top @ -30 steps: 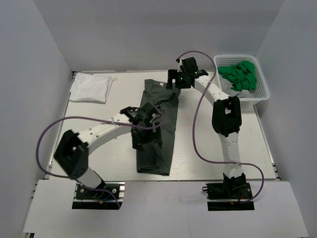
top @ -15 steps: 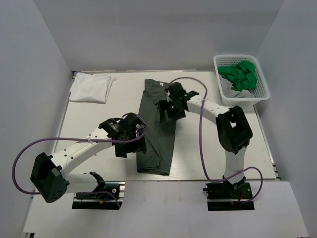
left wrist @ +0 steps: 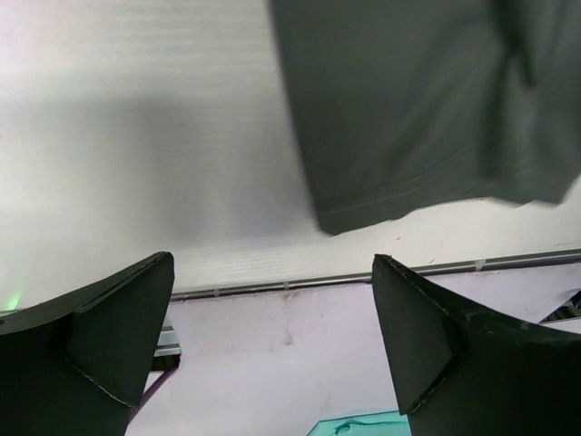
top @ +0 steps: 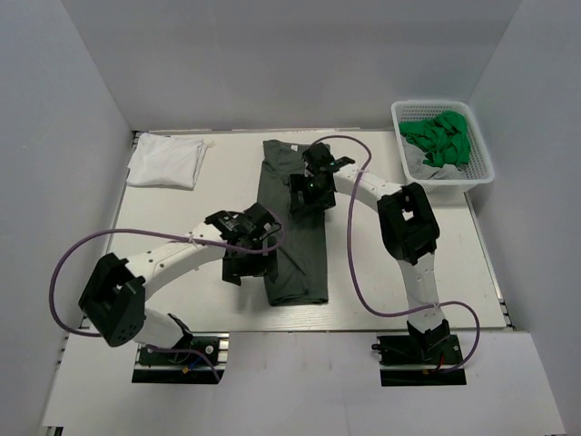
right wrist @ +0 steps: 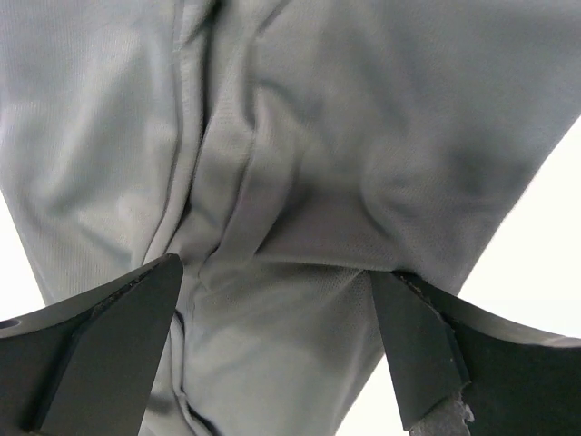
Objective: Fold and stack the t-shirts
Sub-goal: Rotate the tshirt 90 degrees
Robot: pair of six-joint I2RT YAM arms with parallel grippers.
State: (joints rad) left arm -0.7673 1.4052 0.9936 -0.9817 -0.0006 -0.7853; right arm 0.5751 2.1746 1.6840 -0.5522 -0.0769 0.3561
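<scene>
Two t-shirts on the worktop (top: 182, 218). In the middle, the dark t-shirt (top: 300, 263): olive-grey, folded lengthwise into a long narrow strip, neck end far from the arm bases, hem end close to the near edge and skewed a little to the right. Well to the left of it, level with its neck end, the white t-shirt (top: 166, 162), a flat folded bundle, well apart from both arms. Well to the right of the dark t-shirt, a white basket (top: 451, 184) holding green cloth (top: 440, 136) over something grey.

Just beside the dark t-shirt's left edge, toward the hem, the left claw (top: 241, 271) — fingers (left wrist: 118, 327) spread wide, nothing between them, only bare worktop and the hem corner ahead in the wrist view. Over the far half of the dark t-shirt, toward its right side, the right claw (top: 303, 198) — likewise released, fingers (right wrist: 100, 345) parted above wrinkled cloth, gripping none of it. Cannot tell whether touching the fabric or just above it.
</scene>
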